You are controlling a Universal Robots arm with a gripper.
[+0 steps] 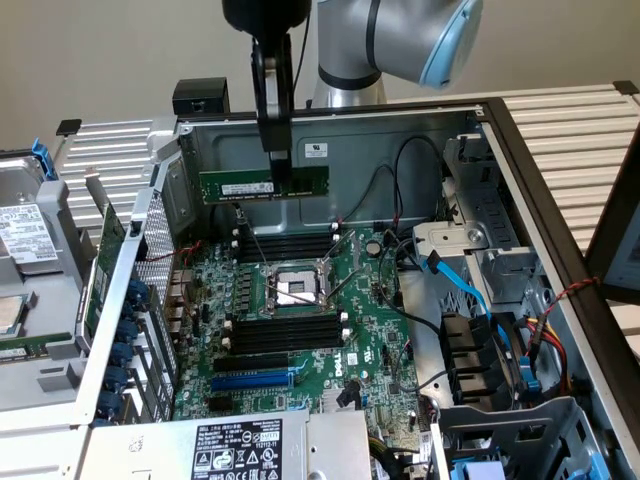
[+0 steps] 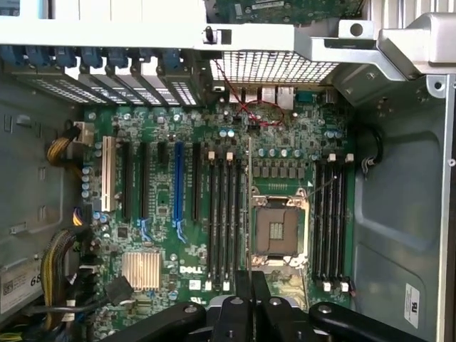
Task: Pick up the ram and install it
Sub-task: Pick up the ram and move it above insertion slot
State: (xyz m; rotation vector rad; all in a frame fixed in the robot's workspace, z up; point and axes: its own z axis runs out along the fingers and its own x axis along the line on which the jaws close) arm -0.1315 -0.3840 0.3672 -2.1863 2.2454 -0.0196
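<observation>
holding ram, gripper clamped, above motherboard

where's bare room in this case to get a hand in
Bare: the grey case wall beside the outer memory slots, and the ribbed surface outside the case. Crowded: the cables and drive bays at the exterior view's right, the blue card clips at its left, and the gripper holding the ram above the board.
</observation>
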